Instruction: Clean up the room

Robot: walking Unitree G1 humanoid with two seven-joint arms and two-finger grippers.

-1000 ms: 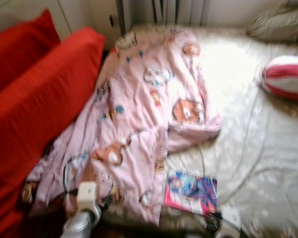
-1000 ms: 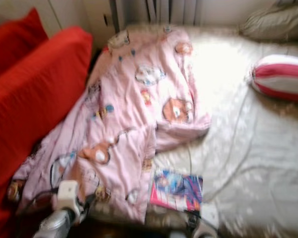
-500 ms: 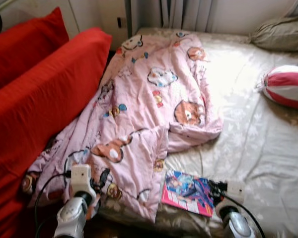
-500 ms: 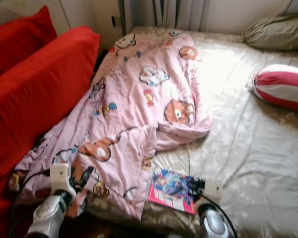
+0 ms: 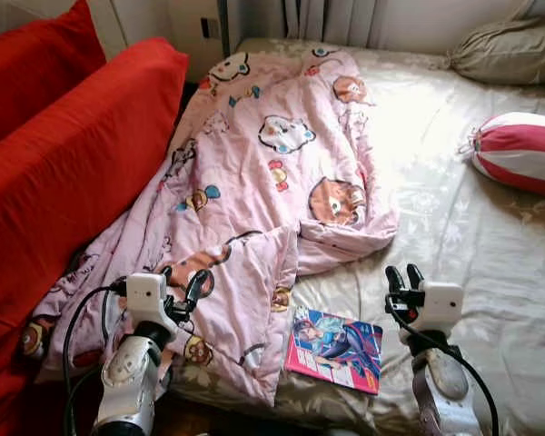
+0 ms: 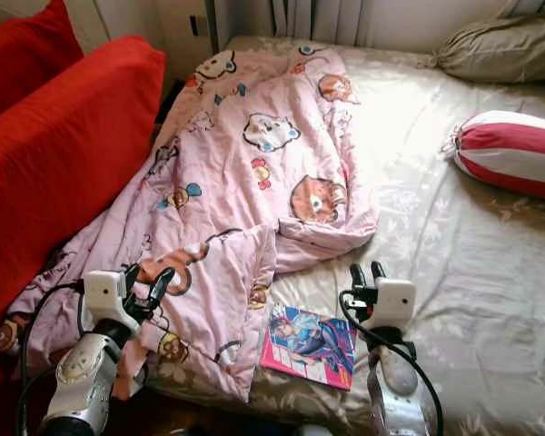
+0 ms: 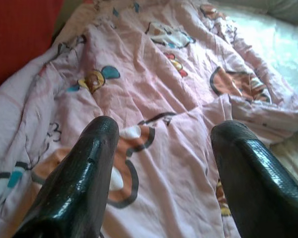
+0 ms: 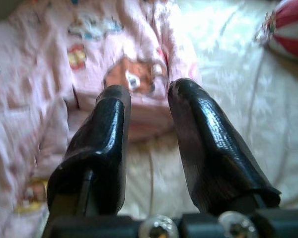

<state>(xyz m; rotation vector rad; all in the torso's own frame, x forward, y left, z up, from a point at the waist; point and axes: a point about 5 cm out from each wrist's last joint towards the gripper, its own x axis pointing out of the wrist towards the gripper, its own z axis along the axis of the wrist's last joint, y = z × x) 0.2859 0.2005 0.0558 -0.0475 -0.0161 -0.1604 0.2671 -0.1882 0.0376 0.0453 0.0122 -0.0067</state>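
Observation:
A crumpled pink blanket [image 5: 263,173] with cartoon prints lies across the left half of the bed, its lower corner folded over. A colourful magazine [image 5: 334,348] lies flat on the beige sheet [image 5: 490,263] near the bed's front edge, beside that corner. My left gripper [image 5: 183,283] hovers open over the blanket's lower part, nothing between its fingers [image 7: 84,173]. My right gripper [image 5: 401,277] is raised just right of the magazine, its fingers [image 8: 109,129] a small gap apart and empty, pointing toward the blanket's folded edge [image 8: 139,84].
Red sofa cushions [image 5: 64,173] press against the bed's left side. A red-and-white striped bolster [image 5: 522,153] and a beige pillow [image 5: 509,50] lie at the right and back right. Curtains and a wall close off the far end.
The view has steadied and tipped down a little. Both arms have risen further into view; the right gripper came up from beside the magazine's near corner to its right.

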